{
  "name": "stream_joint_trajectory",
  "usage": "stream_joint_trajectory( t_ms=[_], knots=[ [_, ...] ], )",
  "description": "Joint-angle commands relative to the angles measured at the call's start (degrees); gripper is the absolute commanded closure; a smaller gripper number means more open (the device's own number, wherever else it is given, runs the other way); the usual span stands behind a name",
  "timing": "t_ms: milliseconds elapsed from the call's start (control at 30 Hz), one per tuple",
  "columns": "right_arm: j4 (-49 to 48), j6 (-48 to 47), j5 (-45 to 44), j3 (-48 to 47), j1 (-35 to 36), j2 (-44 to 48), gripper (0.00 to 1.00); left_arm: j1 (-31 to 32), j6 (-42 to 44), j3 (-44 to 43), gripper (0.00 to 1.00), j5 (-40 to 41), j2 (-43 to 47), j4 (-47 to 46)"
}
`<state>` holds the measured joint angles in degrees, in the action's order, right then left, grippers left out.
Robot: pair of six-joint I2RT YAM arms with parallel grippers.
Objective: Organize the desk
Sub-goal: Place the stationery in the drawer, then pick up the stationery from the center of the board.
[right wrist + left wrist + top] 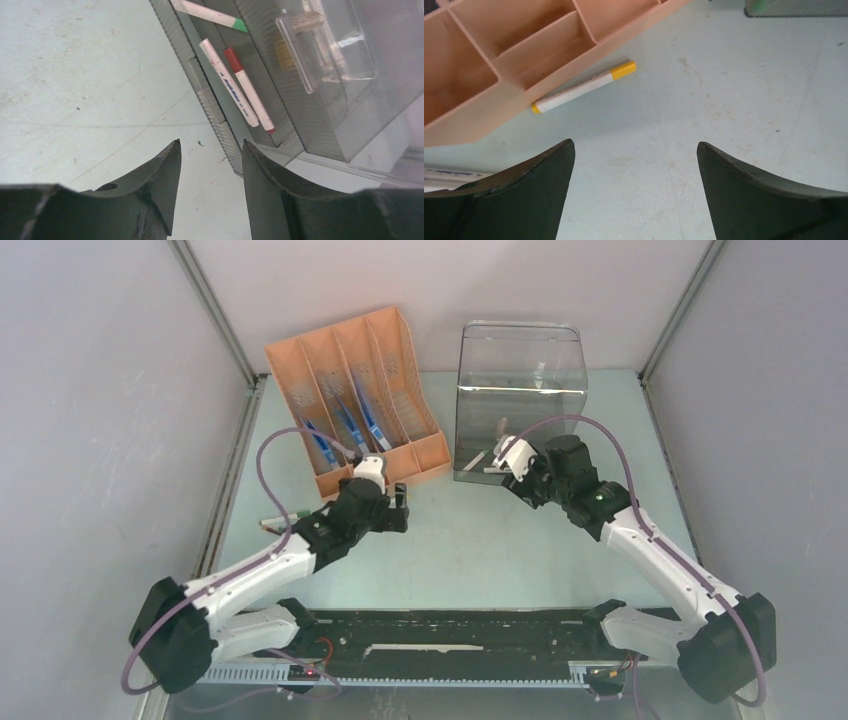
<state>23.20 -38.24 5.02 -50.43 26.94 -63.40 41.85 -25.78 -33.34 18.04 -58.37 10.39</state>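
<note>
Top external, layout: the desk (480, 550) fills the middle of the view. On it, an orange organizer (355, 390) stands at 11 o'clock and a clear box (520, 390) at 1 o'clock.
Loose items: a yellow-capped marker (584, 87) lies flat on the desk against the organizer's front wall, at 11 o'clock from the left gripper (634, 145). A second white marker (454, 175) shows at the 8 o'clock edge of the left wrist view, partly hidden.
Stored items: a green-capped marker (215, 15), a blue-lettered marker (227, 82) and a red-capped marker (247, 87) lie inside the clear box.
Risk 1: the yellow-capped marker hugs the wall, so a finger has little room behind it. A descent there would likely hit the organizer and shove it.
Risk 2: the barrel is round. An off-centre pinch could roll it away or squirt it out.
Risk 3: the right gripper (210, 142) sits just beside the box's front lip. A careless move could clip the wall and shift the box.
Left gripper: jaws spread fully wide, nothing between them, above bare desk and touching nothing.
Right gripper: jaws apart by a moderate gap, nothing held. No contact with the box is visible.
</note>
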Motion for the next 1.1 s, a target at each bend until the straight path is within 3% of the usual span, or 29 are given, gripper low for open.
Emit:
stream_joint_trajectory(
  t_ms=[0,233,900,1000,1067],
  knots=[
    [2.0,0.73,4.8,-2.38,-0.63,1.47,0.45,-2.46,6.88,-7.25,0.01,-3.78,-8.71,3.74],
    [2.37,0.37,5.27,-2.39,-0.62,1.71,0.44,-3.13,15.12,-14.14,0.06,-5.74,-22.87,3.14],
    [2.73,-0.08,4.02,-2.39,-2.59,-1.91,0.44,-9.17,20.92,-21.7,0.1,-8.32,-36.82,2.24],
    [2.81,-0.16,4.17,-2.34,-2.84,-2.16,0.44,-10.17,21.03,-22.23,0.14,-10.9,-38.51,2.43],
    [2.83,-0.17,4.05,-2.37,-2.94,-2.33,0.44,-10.72,20.84,-22.48,0.22,-12.61,-39.75,2.92]
  ],
)
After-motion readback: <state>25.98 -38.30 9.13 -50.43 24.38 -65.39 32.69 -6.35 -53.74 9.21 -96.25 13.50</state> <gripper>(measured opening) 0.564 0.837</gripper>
